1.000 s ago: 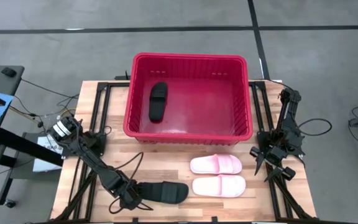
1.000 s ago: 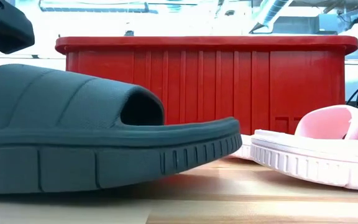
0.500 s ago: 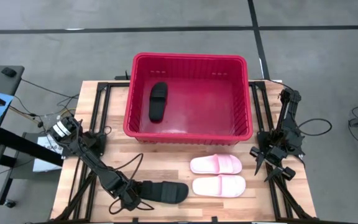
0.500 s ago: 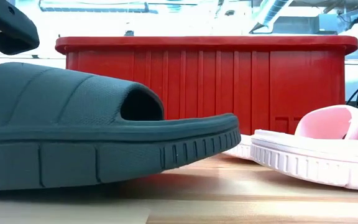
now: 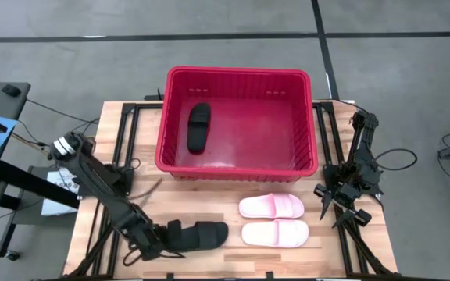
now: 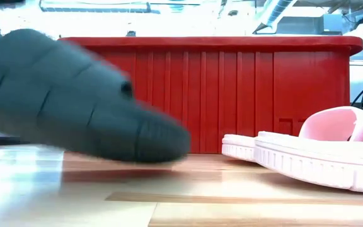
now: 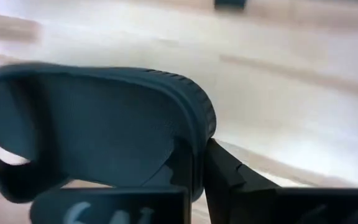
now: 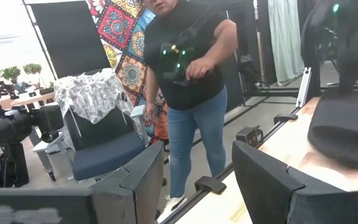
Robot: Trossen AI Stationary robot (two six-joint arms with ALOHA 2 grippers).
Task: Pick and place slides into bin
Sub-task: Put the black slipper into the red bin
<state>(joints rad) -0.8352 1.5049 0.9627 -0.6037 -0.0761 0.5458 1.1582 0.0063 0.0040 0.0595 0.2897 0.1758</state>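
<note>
A black slide [image 5: 203, 234] hangs tilted above the table's near left part, with my left gripper [image 5: 169, 236] shut on its heel end. The low view shows this black slide [image 6: 74, 101] with its toe lowest. A second black slide [image 5: 198, 127] lies flat on the floor of the red bin [image 5: 237, 168], in its left half. Two pink slides [image 5: 272, 206] [image 5: 276, 232] lie side by side on their soles, near the bin's front wall. My right gripper [image 8: 191, 180] stands open at the table's right edge, holding nothing. My left gripper pinches the black slide's heel rim [image 7: 194, 134] between its two fingers [image 7: 232, 177]. It comes from the table's left, along the slide's length. The slide sticks out past the fingers with its heel end high and its toe [image 6: 162, 142] tipped down, seemingly just clear of the table.
The bin takes up the far middle of the table. Black frame rails [image 5: 119, 168] and cables run along the left and right sides. A person [image 8: 188, 81] stands beyond the table in the right wrist view. Bare wood [image 5: 209, 195] lies between the bin and the held slide.
My left gripper has risen and drawn a little toward the table's left edge, taking the black slide with it. The slide lay flat on its sole. Now its heel end is raised and its toe is tipped down.
</note>
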